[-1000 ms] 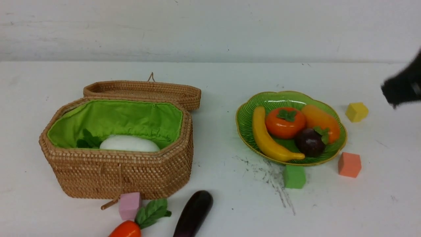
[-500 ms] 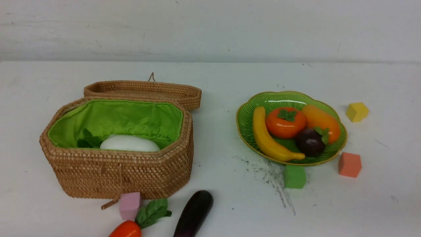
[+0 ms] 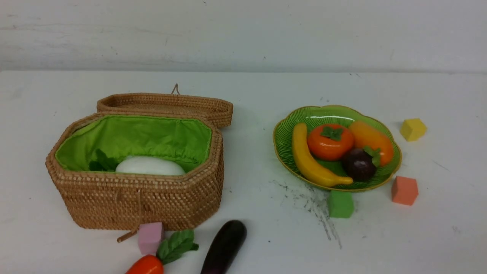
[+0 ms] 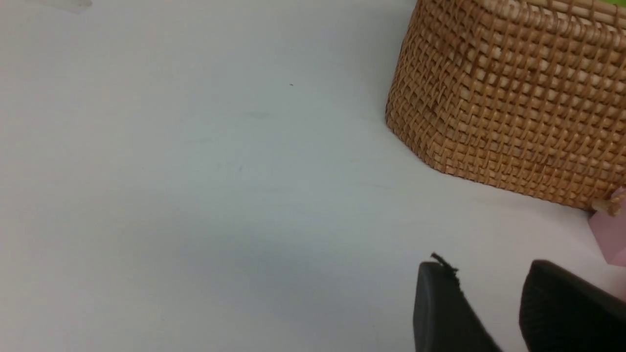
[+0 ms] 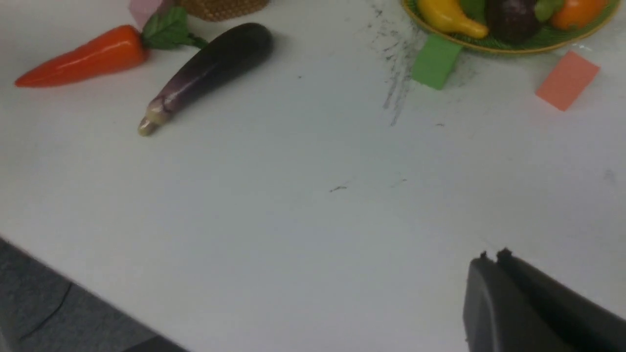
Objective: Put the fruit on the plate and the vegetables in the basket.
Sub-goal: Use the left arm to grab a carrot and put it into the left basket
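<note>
The green plate (image 3: 283, 142) on the right holds the fruit: banana (image 3: 308, 161), persimmon (image 3: 330, 142), mango (image 3: 374, 139) and mangosteen (image 3: 357, 164). The wicker basket (image 3: 137, 198) stands open on the left with the white radish (image 3: 150, 166) inside. The carrot (image 3: 146, 265) and eggplant (image 3: 224, 247) lie on the table in front of it. Neither gripper shows in the front view. My left gripper (image 4: 486, 274) is open and empty above bare table beside the basket's wall (image 4: 508, 98). My right gripper (image 5: 493, 256) is shut and empty, well short of the eggplant (image 5: 210, 68).
A pink cube (image 3: 150, 236) sits against the basket's front, next to the carrot's leaves. Green (image 3: 340, 204), salmon (image 3: 404, 190) and yellow (image 3: 412, 129) cubes ring the plate. The basket lid (image 3: 167, 103) lies open behind. The table's near edge (image 5: 73, 281) shows in the right wrist view.
The right arm's dark shape at the right edge of the front view has pulled back out of sight. Nothing on the table has moved.
</note>
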